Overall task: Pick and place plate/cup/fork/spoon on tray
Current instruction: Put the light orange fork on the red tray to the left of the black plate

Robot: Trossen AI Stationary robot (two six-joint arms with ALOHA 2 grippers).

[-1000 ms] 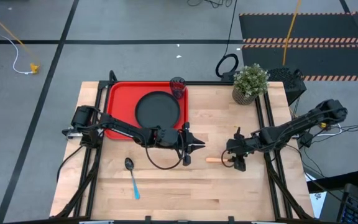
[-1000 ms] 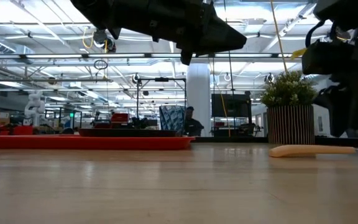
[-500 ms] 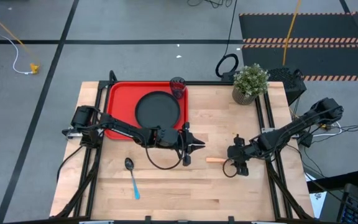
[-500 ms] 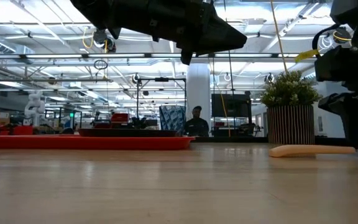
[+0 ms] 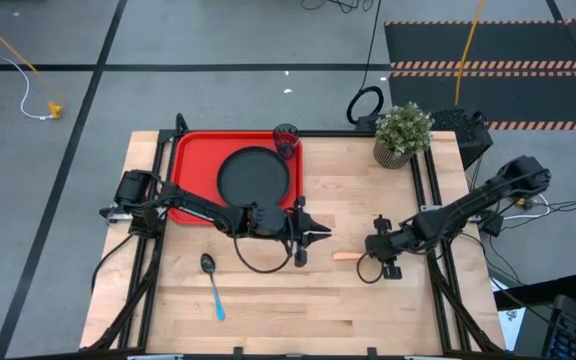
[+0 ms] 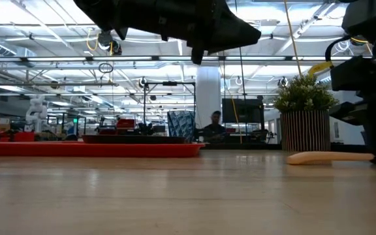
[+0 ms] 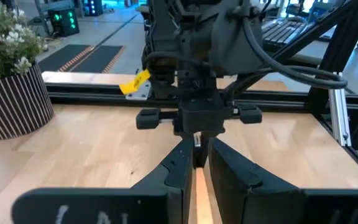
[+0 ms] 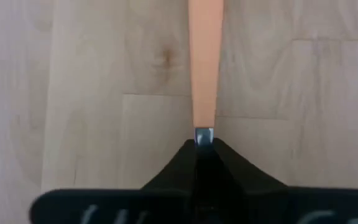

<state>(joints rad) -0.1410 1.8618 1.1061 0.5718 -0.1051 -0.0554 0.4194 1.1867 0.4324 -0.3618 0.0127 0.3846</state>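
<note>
Now the fork (image 5: 346,256) lies flat on the wooden surface (image 5: 268,300), right of centre, its orange-tan handle pointing left. The right end effector (image 5: 373,259) is down at the tine end, fingers pressed together on the metal neck where it meets the handle, as the right wrist view shows. It looks light, stiff and thin, likely slippery on the metal, so a pinch across the neck or handle seems the safer hold. The left end effector (image 5: 320,236) hovers just left of the handle, fingers nearly together and pinching nothing. On the red tray (image 5: 190,148) at far left sit the black plate (image 5: 258,176) and the cup (image 5: 286,140). The spoon (image 5: 211,280) lies near left.
</note>
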